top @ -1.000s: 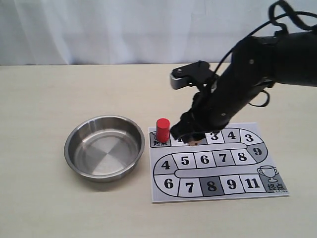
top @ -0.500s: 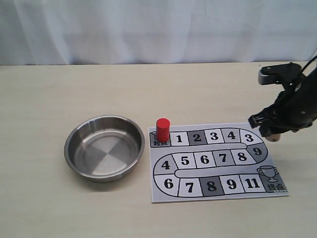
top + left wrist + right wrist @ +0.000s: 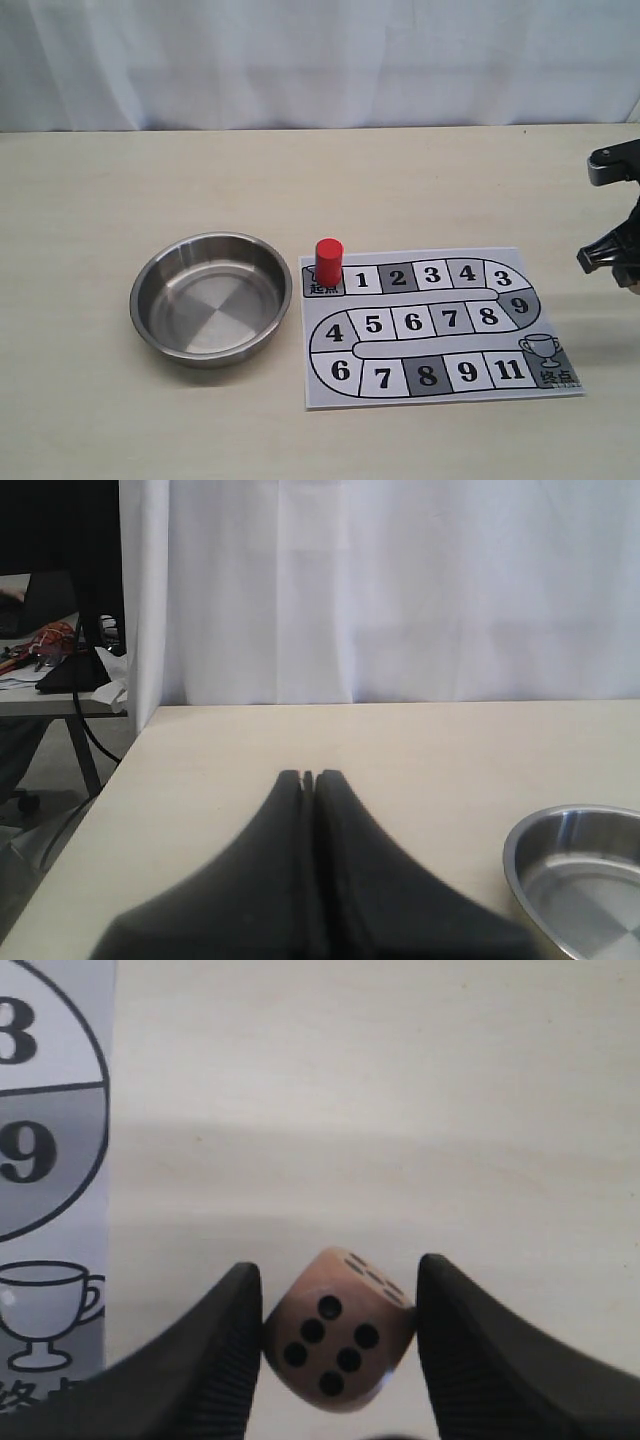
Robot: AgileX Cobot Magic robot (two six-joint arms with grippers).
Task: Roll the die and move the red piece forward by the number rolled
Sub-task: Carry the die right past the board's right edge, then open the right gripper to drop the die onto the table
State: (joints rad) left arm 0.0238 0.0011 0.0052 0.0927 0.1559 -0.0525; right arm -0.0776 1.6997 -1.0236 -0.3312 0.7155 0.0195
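Count: one die, one red piece, one bowl, one board, two hands.

Die [image 3: 340,1345]: one tan cube, clamped between the two fingers of the right hand [image 3: 338,1290], tilted. The face toward the wrist camera shows six pips. It is over bare surface [image 3: 150,180], beside the board's end that has the second 3, the 9 and the cup. Contact with the surface: none. The exterior view shows only a bit of the die.

Right hand, exterior view: at the far right edge, off the board, partly cut by the frame.

Left hand [image 3: 308,780]: fingers pressed together, nothing between them, over bare surface with the bowl's rim near.

Red piece [image 3: 329,260]: one cylinder, upright on the start square at the board's upper left corner, next to square 1.

Board [image 3: 430,345]: one printed sheet, flat, sixteen numbered squares plus start and finish.

Bowl [image 3: 140,290]: one, steel, just beside the board's left edge.
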